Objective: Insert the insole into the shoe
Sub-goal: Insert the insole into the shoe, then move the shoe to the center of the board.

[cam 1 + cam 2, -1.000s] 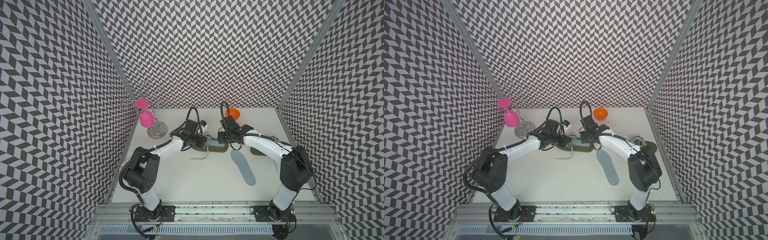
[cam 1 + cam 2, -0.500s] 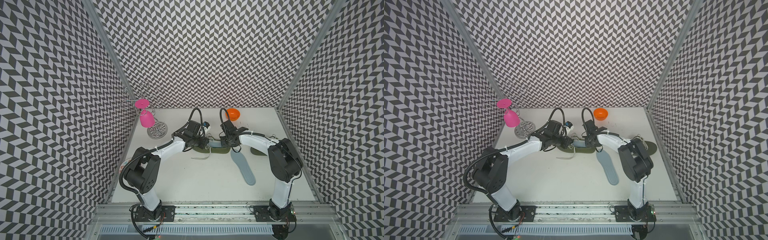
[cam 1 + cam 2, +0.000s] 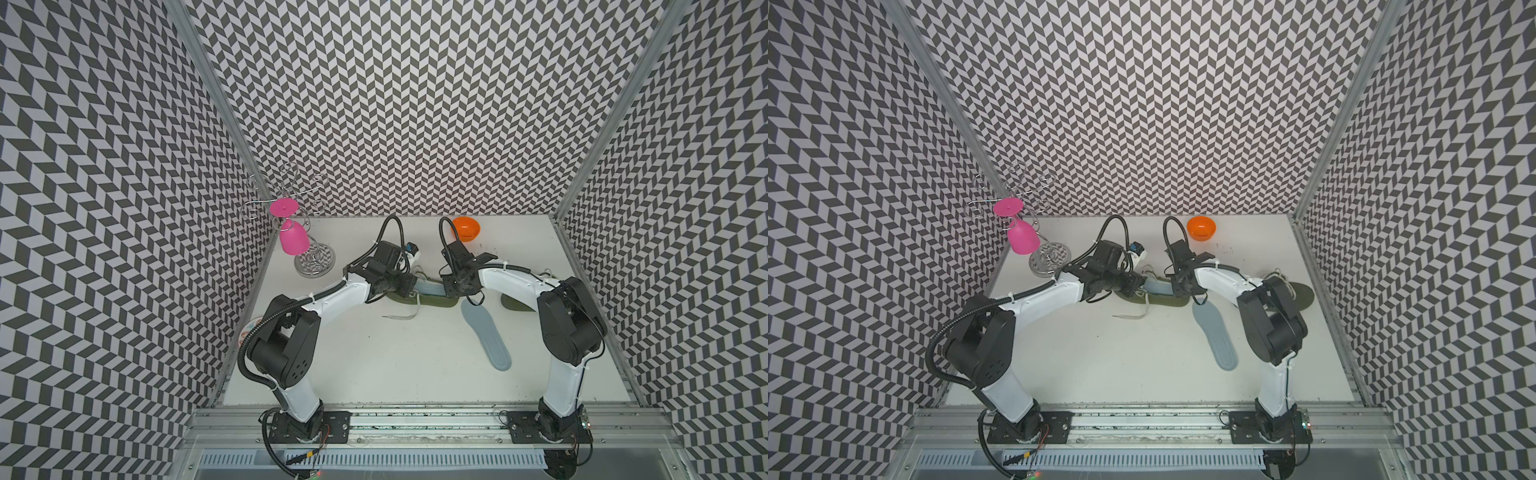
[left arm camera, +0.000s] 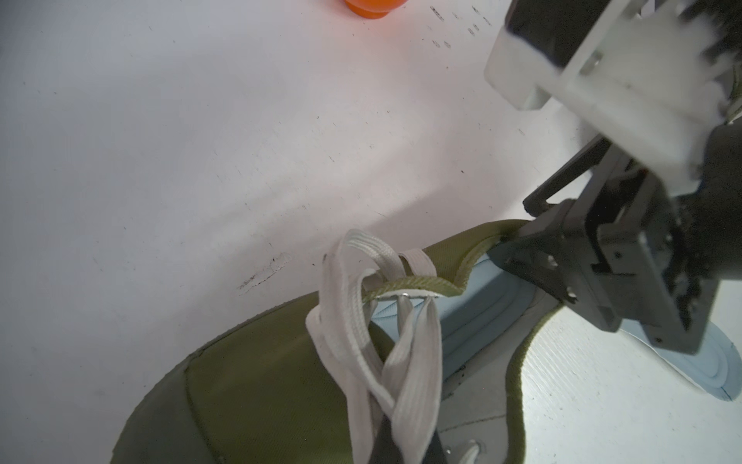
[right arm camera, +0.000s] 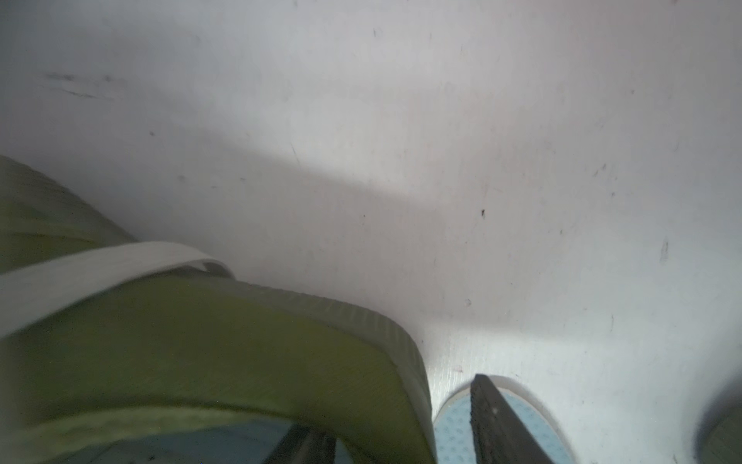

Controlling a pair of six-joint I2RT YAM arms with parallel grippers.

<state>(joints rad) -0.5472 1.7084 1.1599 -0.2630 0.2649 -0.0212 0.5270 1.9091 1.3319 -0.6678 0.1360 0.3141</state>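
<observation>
Top view: shoe [image 3: 434, 302] lies crosswise, toe leftward; left gripper [image 3: 409, 286] clenched, right gripper [image 3: 448, 287] spread.

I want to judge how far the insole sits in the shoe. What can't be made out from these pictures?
- Front of the insole: inside the shoe, under the laces, in every view.
- Its heel end: under the right gripper in the left wrist view and both top views.
- Left gripper: cut off by the left wrist view's lower edge, jaws barely showing.
- Right wrist view: insole in the shoe cut off by the lower edge.
</observation>
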